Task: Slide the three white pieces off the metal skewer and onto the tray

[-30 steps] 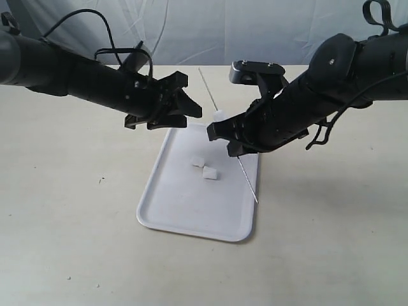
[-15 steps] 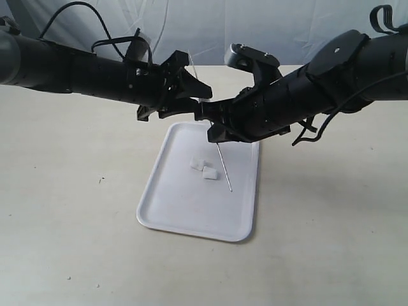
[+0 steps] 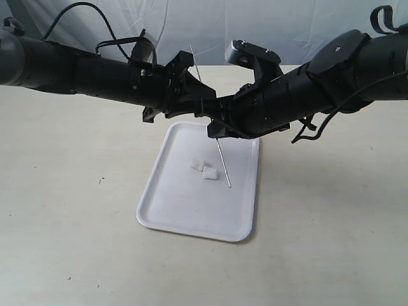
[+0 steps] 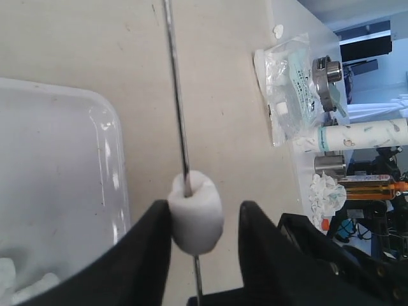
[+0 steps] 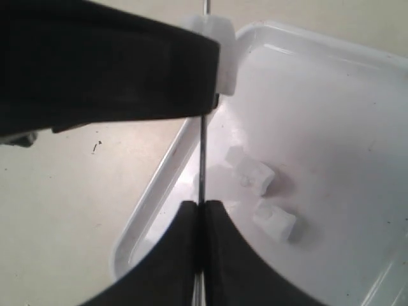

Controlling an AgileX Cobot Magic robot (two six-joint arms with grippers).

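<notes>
The metal skewer (image 3: 223, 167) stands steeply tilted over the tray (image 3: 191, 220), its lower tip above the tray floor. My right gripper (image 3: 217, 126) is shut on the skewer (image 5: 202, 159) partway along. One white piece (image 4: 196, 210) is still threaded on the rod above that grip. My left gripper (image 4: 205, 213) is open around this piece: one finger (image 4: 156, 236) touches it, the other (image 4: 255, 236) stands a little apart. In the exterior view this piece is hidden between the grippers. The other two white pieces (image 3: 197, 163) (image 3: 210, 173) lie loose on the tray.
The tray lies on a beige table (image 3: 76, 210) with a pale cloth behind. In the left wrist view a plastic bag (image 4: 290, 83), a white tube (image 4: 360, 135) and metal parts (image 4: 328, 73) sit at the table's far side.
The right gripper swung the skewer left and more upright over the tray. The left gripper moved right and now brackets the last threaded piece.
</notes>
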